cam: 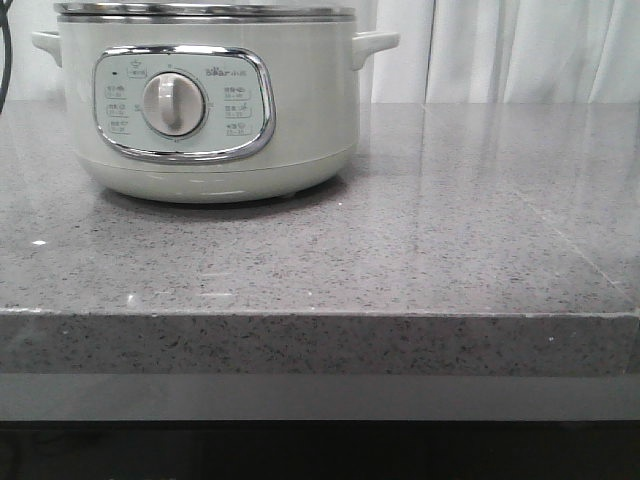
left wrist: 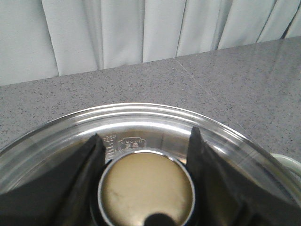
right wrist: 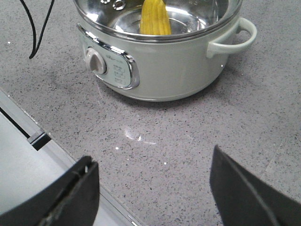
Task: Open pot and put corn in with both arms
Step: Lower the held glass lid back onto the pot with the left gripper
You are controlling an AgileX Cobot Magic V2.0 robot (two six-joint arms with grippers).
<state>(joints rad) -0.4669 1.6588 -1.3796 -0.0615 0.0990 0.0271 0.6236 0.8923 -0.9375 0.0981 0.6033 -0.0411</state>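
Corn (right wrist: 155, 19) sits in the pot (right wrist: 178, 66); I judge the glass lid (left wrist: 155, 125) heavy and fragile, left fingers (left wrist: 89, 160) holding its knob (left wrist: 146, 190), right gripper (right wrist: 153, 188) wide.

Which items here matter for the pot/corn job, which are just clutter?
Job:
- pot
- corn, already in the pot
- glass lid, its knob between the left tool fingers
- right tool, open, empty

Bystanders:
- black cable
- curtain
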